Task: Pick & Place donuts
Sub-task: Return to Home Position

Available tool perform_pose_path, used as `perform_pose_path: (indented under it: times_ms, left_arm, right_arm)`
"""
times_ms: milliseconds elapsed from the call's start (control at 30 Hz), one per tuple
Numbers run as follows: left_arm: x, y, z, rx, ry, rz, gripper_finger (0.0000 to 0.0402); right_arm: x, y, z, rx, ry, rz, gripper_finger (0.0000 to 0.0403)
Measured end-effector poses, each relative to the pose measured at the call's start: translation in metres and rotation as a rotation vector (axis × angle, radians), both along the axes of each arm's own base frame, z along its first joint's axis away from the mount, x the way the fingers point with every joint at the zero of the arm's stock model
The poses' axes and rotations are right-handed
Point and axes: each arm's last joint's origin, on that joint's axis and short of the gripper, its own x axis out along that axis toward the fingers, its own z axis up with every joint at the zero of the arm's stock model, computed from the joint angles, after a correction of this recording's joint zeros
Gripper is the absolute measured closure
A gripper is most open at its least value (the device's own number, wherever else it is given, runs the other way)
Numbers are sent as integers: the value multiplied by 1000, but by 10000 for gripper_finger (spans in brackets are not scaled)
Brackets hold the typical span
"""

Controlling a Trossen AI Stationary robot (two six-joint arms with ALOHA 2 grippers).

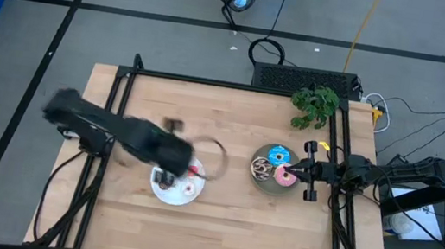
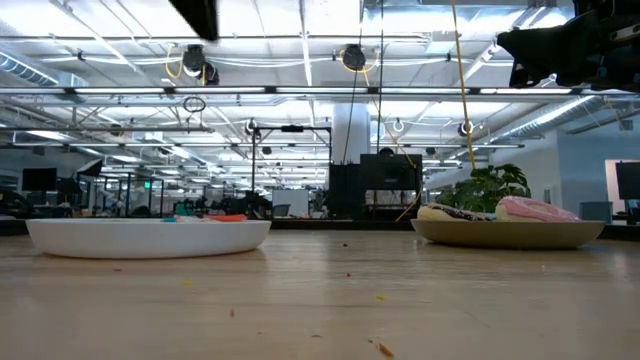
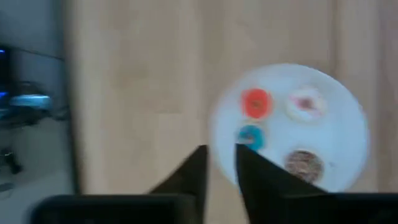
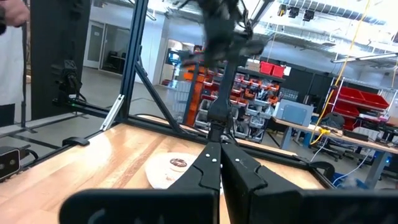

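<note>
Four small donuts lie on the white plate [image 3: 348, 130], which sits on the left half of the counter [image 1: 216, 228]. They are the small red donut [image 3: 255, 102], the small cream donut [image 3: 306, 104], the small blue donut [image 3: 250, 135] and the small brown donut [image 3: 304, 164]. They lie close together but do not touch.

The left tool [image 3: 221, 152] is up in the air over the edge of this plate. There is only a thin gap between its two fingers, and it holds nothing.

The gray plate [image 1: 264, 184] sits near the right side of the counter, well apart from the white plate. Three bigger donuts lie on it, packed close together: the blue sprinkled donut [image 1: 277, 156], the pink donut [image 1: 286, 177] and the brown-white donut [image 1: 260, 170].

The right tool [image 1: 308, 167] is just beside the gray plate, on the side near the counter's right edge, and it is up in the air too. Its fingers are pressed together and it holds nothing.

A green plant [image 1: 316, 105] stands at the back of the counter, behind the gray plate.
</note>
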Motion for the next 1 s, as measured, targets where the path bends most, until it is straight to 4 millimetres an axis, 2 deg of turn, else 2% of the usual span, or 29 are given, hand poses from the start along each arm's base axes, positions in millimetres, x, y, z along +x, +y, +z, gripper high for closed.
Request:
perform_pose_path:
  times_ms: [100,167,200,267,367,467,600,800,1000]
  left_arm:
    - [-50,14,37,-6,-298,83,382]
    - [-80,23,46,-86,-505,69,391]
    - [-93,26,43,-125,-582,45,390]
    - [-117,33,33,-166,-719,12,394]
    - [-134,45,6,-130,-902,-6,397]
    - [-143,53,-26,-88,-1003,-77,398]
    - [-161,64,-65,-39,-1050,-99,397]
    - [-195,71,-86,-62,-1253,-181,399]
    - [-208,76,-114,-58,-1251,-137,400]
  right_arm:
    - [0,0,0,7,1,1,403]
    - [0,0,0,5,1,1,403]
    - [0,0,0,3,1,1,403]
    - [0,0,0,4,0,-4,403]
    - [0,-1,1,11,-7,-33,403]
    - [0,-3,3,40,-23,-75,403]
    - [-1,-3,5,64,-48,-74,403]
    - [-1,-3,4,79,-37,-69,403]
    - [1,-8,2,111,-14,-117,403]
